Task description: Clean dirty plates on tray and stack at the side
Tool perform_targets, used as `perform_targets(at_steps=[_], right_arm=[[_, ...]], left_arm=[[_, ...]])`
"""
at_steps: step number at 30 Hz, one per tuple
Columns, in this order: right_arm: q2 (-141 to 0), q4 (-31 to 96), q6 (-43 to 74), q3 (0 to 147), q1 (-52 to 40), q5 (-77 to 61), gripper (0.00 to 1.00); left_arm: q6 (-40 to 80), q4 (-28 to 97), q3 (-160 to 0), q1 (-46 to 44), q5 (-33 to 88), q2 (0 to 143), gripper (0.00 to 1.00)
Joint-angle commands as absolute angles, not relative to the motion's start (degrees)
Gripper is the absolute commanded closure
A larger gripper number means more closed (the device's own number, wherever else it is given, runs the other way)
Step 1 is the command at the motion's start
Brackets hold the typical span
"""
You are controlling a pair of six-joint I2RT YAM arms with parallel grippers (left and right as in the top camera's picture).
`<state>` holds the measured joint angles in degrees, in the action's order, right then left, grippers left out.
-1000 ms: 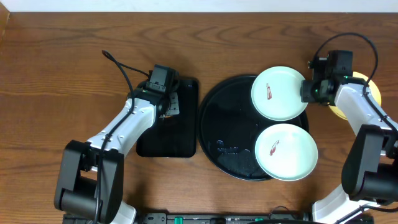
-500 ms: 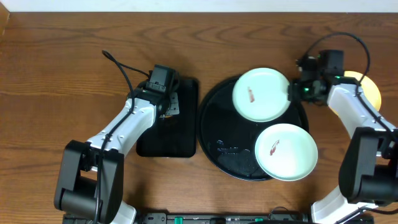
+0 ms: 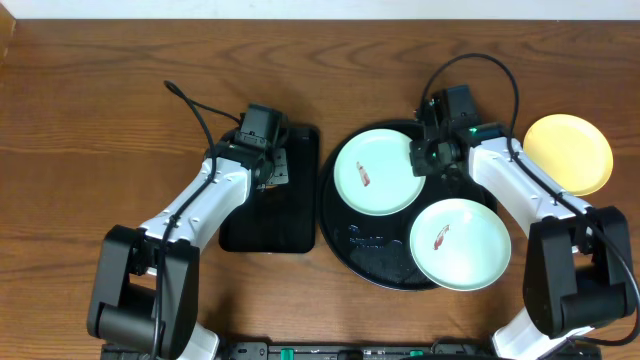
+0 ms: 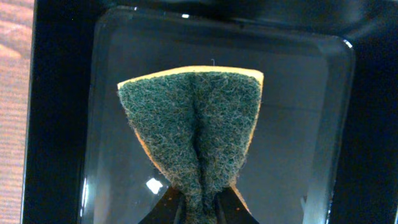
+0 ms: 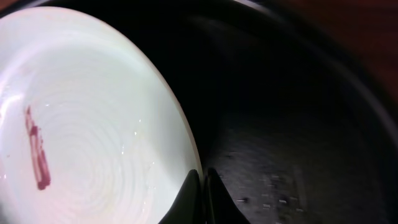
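Observation:
The round black tray (image 3: 365, 245) holds two pale mint dirty plates. One plate (image 3: 375, 172) lies on its left part, a red smear (image 5: 36, 149) near its middle. My right gripper (image 3: 420, 160) is shut on that plate's right rim (image 5: 186, 146), the fingers pinched together at the edge. The second mint plate (image 3: 460, 243) rests at the tray's front right. A pale yellow plate (image 3: 568, 152) sits on the table, right of the tray. My left gripper (image 4: 200, 208) is shut on a green-faced sponge (image 4: 193, 124) and hovers over the rectangular tray.
The rectangular black tray (image 3: 270, 225) lies left of the round tray, with a clear insert (image 4: 311, 124) under the sponge. A black cable (image 3: 190, 105) runs over my left arm. Bare wooden table (image 3: 100, 150) lies to the left and along the back.
My right gripper closed on the back mint plate's rim and carried it left across the tray, uncovering the yellow plate. The left arm and sponge have not moved.

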<state>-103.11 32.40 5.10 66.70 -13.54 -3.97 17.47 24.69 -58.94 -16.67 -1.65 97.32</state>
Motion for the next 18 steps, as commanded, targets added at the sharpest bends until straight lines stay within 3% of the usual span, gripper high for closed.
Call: perform_targets(at_steps=[1,18], right_arm=[[-103.7,33.1,7.3,67.6,-11.9,0.1,0.99],[-104.3,36.5,7.3,65.5,-10.5,2.3,0.99]], left_arm=[[13.7,23.8,-59.6,-16.8,-1.7,98.1,0.86],[13.2,24.5,-57.2,-16.9,-1.7,98.5,0.86]])
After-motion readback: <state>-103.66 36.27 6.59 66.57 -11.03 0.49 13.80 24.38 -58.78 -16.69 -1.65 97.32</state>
